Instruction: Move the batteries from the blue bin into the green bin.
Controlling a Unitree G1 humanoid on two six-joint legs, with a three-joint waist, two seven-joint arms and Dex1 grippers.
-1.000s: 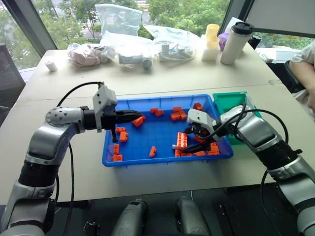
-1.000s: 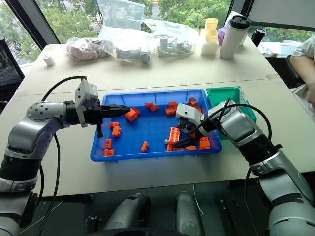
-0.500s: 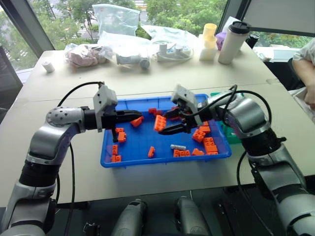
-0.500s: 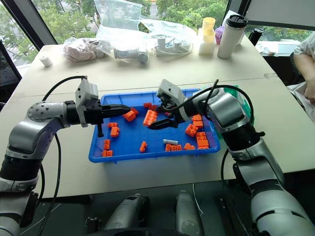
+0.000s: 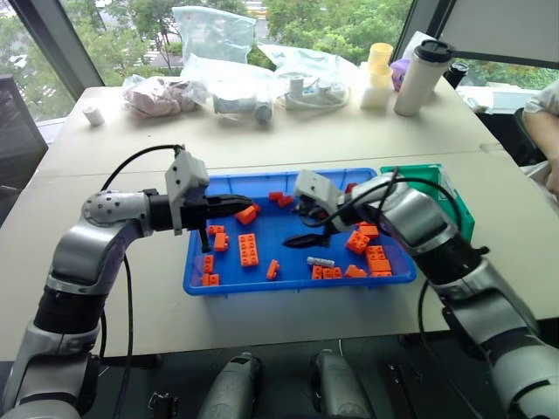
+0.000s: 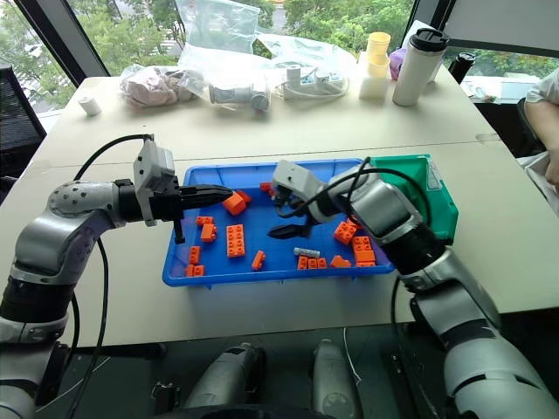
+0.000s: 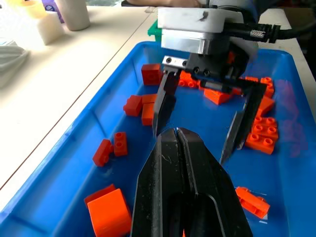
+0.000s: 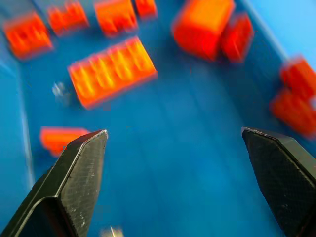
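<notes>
The blue bin [image 5: 288, 284] lies on the table in front of me, strewn with several orange bricks. One silver battery [image 5: 320, 261] rests on its floor near the front rim, beside a row of small bricks. The green bin [image 5: 454, 205] stands against the blue bin's right end. My right gripper [image 5: 307, 225] hangs open and empty over the middle of the blue bin, just behind the battery and apart from it; in the right wrist view its fingers [image 8: 79, 163] stand wide over blue floor. My left gripper [image 5: 249, 203] is shut and empty above an orange brick [image 5: 245, 215] at the back left.
A large orange brick [image 5: 249, 249] lies left of centre in the blue bin. At the table's far end are plastic bags [image 5: 210, 35], yellow cups [image 5: 377, 74], a white tumbler [image 5: 419, 77] and a small white roll [image 5: 93, 115]. A person's arm [image 5: 546, 113] shows at the right edge.
My right gripper moved from the blue bin's right end to its middle. A large orange brick went left with it and now lies on the floor. The battery lies uncovered. The left gripper stayed.
</notes>
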